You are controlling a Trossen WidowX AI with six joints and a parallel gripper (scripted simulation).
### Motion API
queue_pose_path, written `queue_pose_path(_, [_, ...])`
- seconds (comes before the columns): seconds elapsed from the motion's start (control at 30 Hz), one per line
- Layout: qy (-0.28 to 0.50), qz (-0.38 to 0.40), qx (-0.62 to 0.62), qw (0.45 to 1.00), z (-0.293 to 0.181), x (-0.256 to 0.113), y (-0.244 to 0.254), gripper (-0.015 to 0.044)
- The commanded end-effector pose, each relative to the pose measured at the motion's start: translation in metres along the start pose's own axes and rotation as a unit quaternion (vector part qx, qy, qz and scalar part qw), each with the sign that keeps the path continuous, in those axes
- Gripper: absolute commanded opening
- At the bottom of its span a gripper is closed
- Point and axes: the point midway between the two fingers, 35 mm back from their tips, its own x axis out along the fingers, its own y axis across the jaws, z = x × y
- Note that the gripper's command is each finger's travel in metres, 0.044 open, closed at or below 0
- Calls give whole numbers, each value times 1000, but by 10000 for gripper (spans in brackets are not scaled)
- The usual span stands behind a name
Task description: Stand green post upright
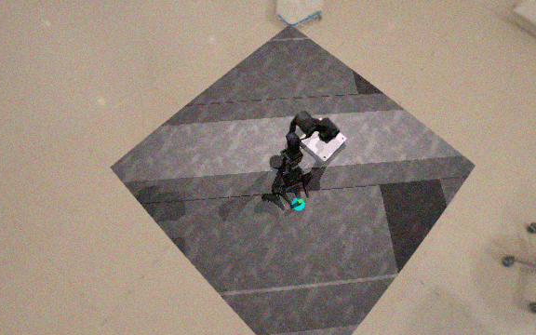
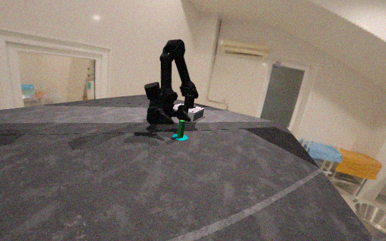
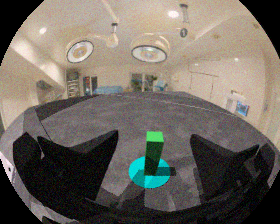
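Note:
The green post [image 1: 300, 202] [image 2: 181, 128] [image 3: 153, 155] stands upright on the cyan circle [image 1: 299, 208] [image 2: 185, 138] [image 3: 136, 176]. Its foot is inside the circle in the wrist view, with cyan showing around it. My gripper [image 1: 296, 202] [image 2: 180, 120] [image 3: 156, 136] is open. In the wrist view its two black fingers stand wide apart, one on each side of the post, with a gap on both sides and nothing held. In the exterior view the fingers are at about the height of the post's top, on the arm's side of it.
The arm's white base plate [image 1: 325, 150] [image 2: 198, 113] lies behind the post. The arm rises from it and bends down toward the circle. The dark patterned table top [image 1: 296, 251] [image 2: 146, 187] [image 3: 111, 116] extends around the circle. Dark arm shadows fall beside the circle.

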Motion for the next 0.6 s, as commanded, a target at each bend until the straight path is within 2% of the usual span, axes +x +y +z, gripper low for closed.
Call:
queue_pose_path(0.0, [-1, -1, -3, 1000, 17, -1, -3, 400])
queue_pose_path(0.57, [1, -2, -2, 1000, 82, -8, -1, 400])
